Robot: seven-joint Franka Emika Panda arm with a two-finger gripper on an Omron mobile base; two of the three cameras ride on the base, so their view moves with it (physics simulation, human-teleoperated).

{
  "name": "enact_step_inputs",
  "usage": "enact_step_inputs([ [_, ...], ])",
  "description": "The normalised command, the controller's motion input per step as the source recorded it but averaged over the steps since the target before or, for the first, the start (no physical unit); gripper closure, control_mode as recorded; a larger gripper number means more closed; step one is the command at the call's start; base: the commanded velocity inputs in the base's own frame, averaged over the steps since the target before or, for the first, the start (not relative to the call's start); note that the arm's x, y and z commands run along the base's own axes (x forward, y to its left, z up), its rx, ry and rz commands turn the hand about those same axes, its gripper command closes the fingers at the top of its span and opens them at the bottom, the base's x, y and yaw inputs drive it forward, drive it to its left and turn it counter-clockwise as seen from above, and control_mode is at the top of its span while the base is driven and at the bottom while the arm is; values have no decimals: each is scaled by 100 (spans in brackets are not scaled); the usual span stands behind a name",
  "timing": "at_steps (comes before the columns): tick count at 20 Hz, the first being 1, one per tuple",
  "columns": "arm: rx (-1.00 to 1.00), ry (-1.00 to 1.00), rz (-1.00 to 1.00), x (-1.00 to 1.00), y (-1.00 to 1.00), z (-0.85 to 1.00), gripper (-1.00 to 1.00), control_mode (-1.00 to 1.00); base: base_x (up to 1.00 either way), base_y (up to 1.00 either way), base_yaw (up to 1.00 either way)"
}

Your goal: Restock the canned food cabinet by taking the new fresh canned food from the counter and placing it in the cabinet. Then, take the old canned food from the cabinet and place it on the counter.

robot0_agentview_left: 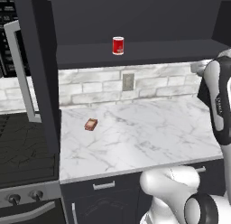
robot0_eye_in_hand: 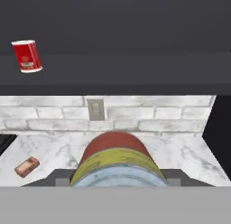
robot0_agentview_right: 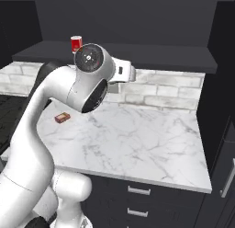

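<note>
Left base view: white arm rising along the right edge, old red can upright on the cabinet shelf, brown packet flat on the marble counter. Right base view: elbow bent high, forearm reaching toward the brick backsplash, hand seemingly hidden behind the joint. Hand view: gripper pinching the new can above the counter, facing the shelf.

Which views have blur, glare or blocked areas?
Hand view: new can in the pincer looms large and soft at the bottom, hiding counter behind it. Right base view: arm blocks part of the red can. Left base view: evenly lit, no glare on the counter.
</note>
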Motion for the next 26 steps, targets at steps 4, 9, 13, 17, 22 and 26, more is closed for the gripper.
enact_step_inputs([
  [4, 0, 19, 0, 20, 0, 14, 100, -100, 0, 0, 0],
  [9, 0, 0, -1, 53, 0, 0, 100, -100, 0, 0, 0],
  [13, 0, 0, -1, 99, 0, -4, 100, -100, 0, 0, 0],
  [17, 0, 0, -2, 100, 1, -17, 100, -100, 0, 0, 0],
  [22, -2, 4, -2, 100, 0, -21, 100, -100, 0, 0, 0],
  [26, -3, 10, -3, 100, 0, -12, 100, -100, 0, 0, 0],
])
